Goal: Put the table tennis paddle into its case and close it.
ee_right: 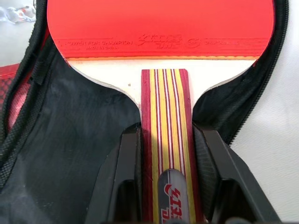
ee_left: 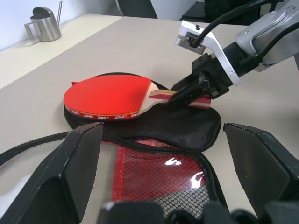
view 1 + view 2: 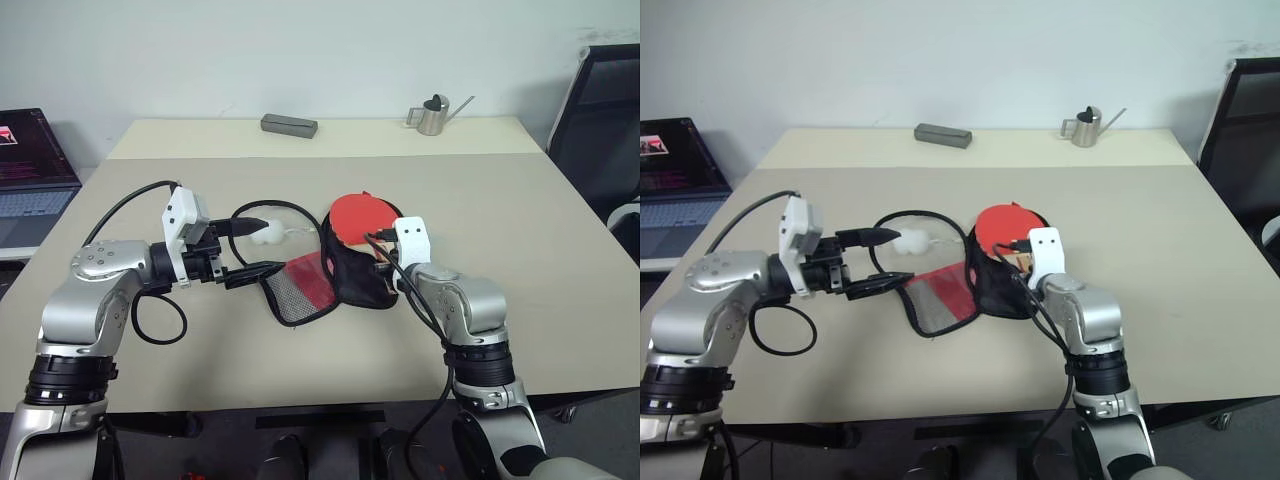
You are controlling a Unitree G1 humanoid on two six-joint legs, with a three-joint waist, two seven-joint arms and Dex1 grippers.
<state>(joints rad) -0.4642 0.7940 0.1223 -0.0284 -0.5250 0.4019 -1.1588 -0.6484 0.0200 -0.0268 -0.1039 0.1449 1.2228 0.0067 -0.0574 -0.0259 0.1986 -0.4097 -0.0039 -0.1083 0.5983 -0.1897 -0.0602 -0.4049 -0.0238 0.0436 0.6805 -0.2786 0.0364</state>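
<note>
Striped wooden handle of the table tennis paddle (image 1: 164, 60) is flanked closely by the right gripper's (image 1: 170, 177) jaws, contact uncertain, while the left gripper's (image 2: 163, 154) jaws are spread wide over the case (image 2: 187, 133).

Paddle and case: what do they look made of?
The paddle: smooth matte red rubber face with printed lettering; handle looks like glossy striped laminated wood. The case: soft black fabric, probably nylon, wrinkling loosely, with a red mesh panel and zipper rim.

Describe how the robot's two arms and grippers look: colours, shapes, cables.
Both arms have rounded silver shells with black joint bands. Each wrist carries a white boxy camera block with a black cable looping back. The left gripper and right gripper are black with flat, angular jaws.
</note>
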